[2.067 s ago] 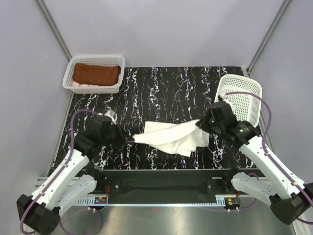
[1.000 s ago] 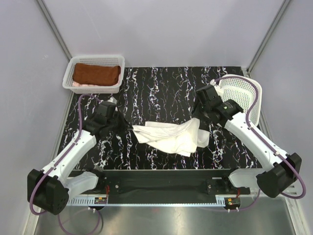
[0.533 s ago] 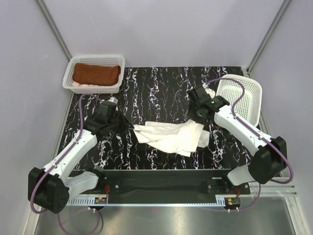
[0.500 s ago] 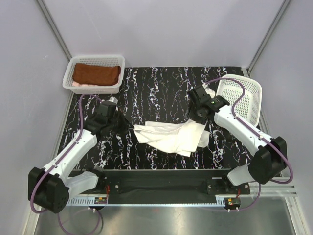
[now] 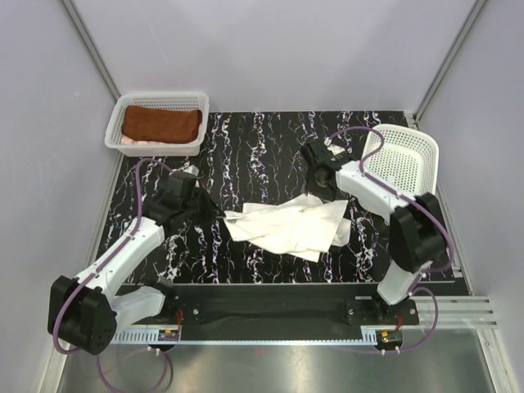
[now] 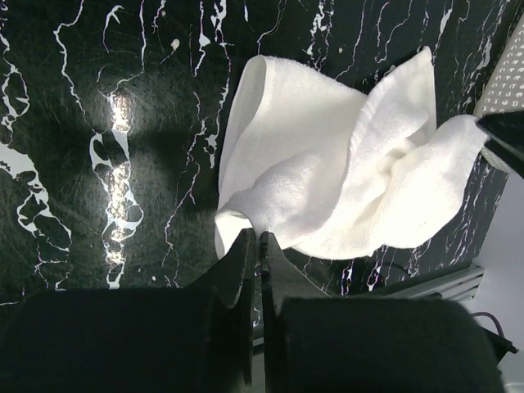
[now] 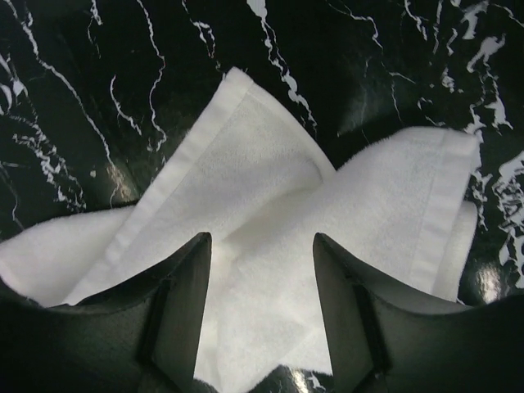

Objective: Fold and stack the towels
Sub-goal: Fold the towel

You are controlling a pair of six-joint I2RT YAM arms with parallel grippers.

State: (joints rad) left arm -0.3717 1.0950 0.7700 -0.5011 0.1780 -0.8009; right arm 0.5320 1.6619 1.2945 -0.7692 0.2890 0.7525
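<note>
Two towels, rust-brown towel (image 5: 161,124) over pale pink towel (image 5: 133,142), sit stacked in the far-left basket (image 5: 160,151), while the white towel (image 5: 286,229) lies crumpled mid-table, left gripper (image 5: 214,214) clamped on its left corner, right gripper (image 5: 321,187) spread above its far edge.

Both arms are built from glossy white plastic shells joined by chunky black cylindrical joints. The left arm (image 5: 123,255) carries a thin purple cable (image 5: 137,182) that arcs free of its shell, and the right arm (image 5: 367,190) has the same kind of cable. The wrist housings are matte black. The left gripper (image 6: 255,237) ends in two thin, flat black blade fingers (image 6: 242,278). The right gripper (image 7: 260,239) has broad, rounded black fingers (image 7: 182,303).
</note>
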